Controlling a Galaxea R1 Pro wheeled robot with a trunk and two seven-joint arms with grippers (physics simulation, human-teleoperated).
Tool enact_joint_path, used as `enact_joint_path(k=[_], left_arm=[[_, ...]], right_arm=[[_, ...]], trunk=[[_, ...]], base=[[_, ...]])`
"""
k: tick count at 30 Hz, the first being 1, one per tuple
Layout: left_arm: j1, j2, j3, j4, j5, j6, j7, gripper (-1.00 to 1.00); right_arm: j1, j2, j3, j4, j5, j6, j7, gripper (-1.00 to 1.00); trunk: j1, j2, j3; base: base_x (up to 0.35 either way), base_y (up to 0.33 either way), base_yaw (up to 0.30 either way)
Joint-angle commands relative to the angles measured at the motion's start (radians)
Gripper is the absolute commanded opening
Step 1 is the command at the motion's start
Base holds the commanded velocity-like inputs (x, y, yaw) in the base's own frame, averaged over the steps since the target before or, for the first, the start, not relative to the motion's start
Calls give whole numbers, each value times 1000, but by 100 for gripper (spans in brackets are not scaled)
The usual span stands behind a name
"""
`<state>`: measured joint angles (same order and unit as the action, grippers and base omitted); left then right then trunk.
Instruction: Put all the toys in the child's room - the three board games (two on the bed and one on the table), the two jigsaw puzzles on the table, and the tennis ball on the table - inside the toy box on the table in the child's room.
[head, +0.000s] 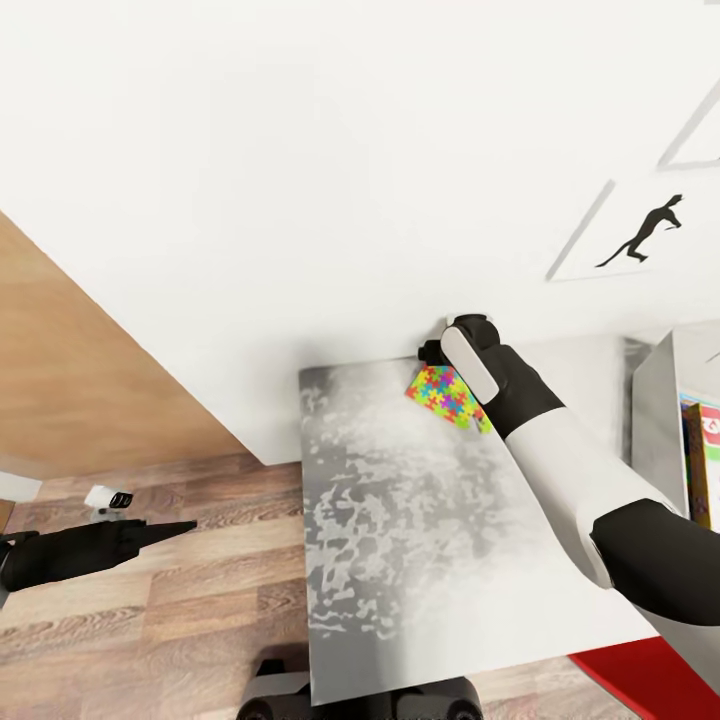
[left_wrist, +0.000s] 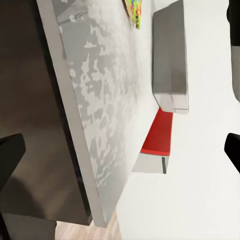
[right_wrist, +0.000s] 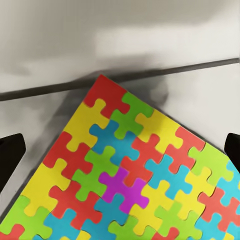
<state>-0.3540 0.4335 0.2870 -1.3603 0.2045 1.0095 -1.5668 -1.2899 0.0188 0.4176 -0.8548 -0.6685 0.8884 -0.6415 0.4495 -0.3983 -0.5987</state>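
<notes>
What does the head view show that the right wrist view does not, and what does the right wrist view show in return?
Head view alone: the right arm reaching over the table, the left gripper out above the wood floor, and the toy box beside the wall. Right wrist view alone: the single interlocking pieces, and the dark fingertips spread wide apart. Both share the jigsaw puzzle lying flat near the wall.

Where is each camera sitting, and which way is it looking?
Head view: up on the robot's head, looking down at the table, the jigsaw puzzle by the wall, and both arms.
Left wrist view: on the left arm, low beside the table, looking along its edge toward the toy box; dark claw fingers at the sides.
Right wrist view: on the right arm, looking straight down at the puzzle; the claw's dark fingertips frame it, wide open.
Shared: every view shows the puzzle and table.
</notes>
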Motion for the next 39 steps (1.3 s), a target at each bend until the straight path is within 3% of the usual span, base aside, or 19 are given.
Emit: enact_joint_path(k=[1, 39], left_arm=[[0, 0, 0, 0, -1, 11, -4, 100], [0, -1, 0, 0, -1, 11, -4, 100]], right_arm=[[-1, 0, 3, 0, -11, 1, -10, 100], [-29, -3, 3, 29, -9, 3, -10, 100]], trunk=[[0, -2, -3], [0, -2, -66]], base=[[0, 0, 0], [0, 0, 0]])
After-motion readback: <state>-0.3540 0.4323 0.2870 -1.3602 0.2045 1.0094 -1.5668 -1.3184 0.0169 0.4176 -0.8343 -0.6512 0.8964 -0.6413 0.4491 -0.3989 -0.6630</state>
